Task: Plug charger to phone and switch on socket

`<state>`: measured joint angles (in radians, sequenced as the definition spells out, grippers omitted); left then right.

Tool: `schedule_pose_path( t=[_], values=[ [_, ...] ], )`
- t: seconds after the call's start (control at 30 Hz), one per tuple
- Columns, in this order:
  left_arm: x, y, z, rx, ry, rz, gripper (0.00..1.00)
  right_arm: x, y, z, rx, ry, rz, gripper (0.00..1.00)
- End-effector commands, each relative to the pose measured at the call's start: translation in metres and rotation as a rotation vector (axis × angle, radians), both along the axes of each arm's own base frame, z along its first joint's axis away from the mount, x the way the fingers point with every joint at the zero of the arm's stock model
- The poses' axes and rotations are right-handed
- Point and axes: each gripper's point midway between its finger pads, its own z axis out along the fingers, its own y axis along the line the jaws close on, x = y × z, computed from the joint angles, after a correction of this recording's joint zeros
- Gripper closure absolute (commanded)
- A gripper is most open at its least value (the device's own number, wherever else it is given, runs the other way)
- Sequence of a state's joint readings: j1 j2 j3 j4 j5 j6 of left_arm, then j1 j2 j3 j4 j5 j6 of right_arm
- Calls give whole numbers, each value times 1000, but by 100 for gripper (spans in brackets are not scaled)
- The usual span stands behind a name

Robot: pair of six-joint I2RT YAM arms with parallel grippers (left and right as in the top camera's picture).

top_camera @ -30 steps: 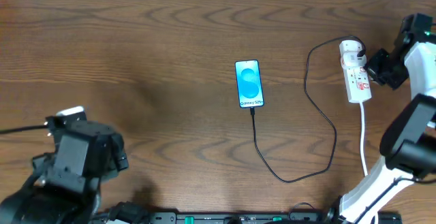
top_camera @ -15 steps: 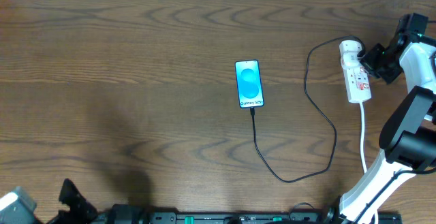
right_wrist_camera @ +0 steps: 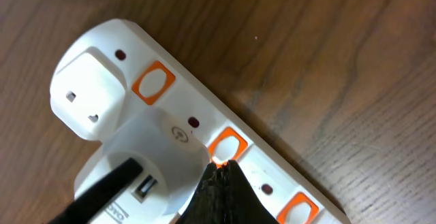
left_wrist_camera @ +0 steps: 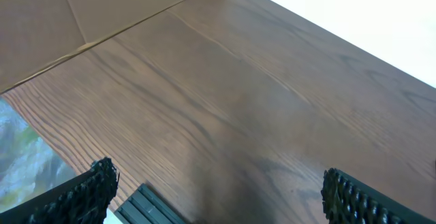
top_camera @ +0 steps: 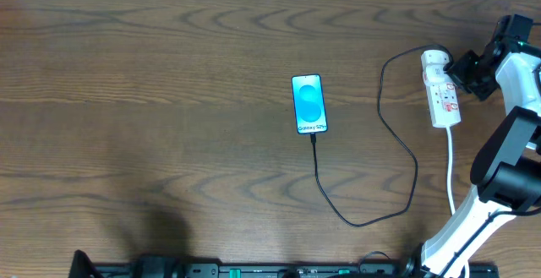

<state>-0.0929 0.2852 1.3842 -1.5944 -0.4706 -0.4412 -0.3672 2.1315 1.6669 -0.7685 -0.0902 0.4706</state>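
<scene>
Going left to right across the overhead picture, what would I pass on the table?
phone → charger cable loop → socket → right gripper, its tip at the socket's right edge.

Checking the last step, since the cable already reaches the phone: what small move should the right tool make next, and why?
Probably press straight down: the shut right tool sits at the orange switch beside the charger plugged into the socket.
</scene>
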Motion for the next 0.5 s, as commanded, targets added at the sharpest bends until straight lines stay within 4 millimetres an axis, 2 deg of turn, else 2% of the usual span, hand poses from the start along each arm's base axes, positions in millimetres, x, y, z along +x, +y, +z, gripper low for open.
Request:
schedule_pose_path(
  t=[0.0,0.27,0.47],
  values=[
    [-2,2,0,6,-3,16,2,7,0,-2,-3,-10,-10,99],
    [-15,3,0,3,-42,76,2,1,6,-31,23,54,-1,99],
    [-21,3,-3,4,-39,95,2,7,4,-32,19,32,0,99]
  ],
)
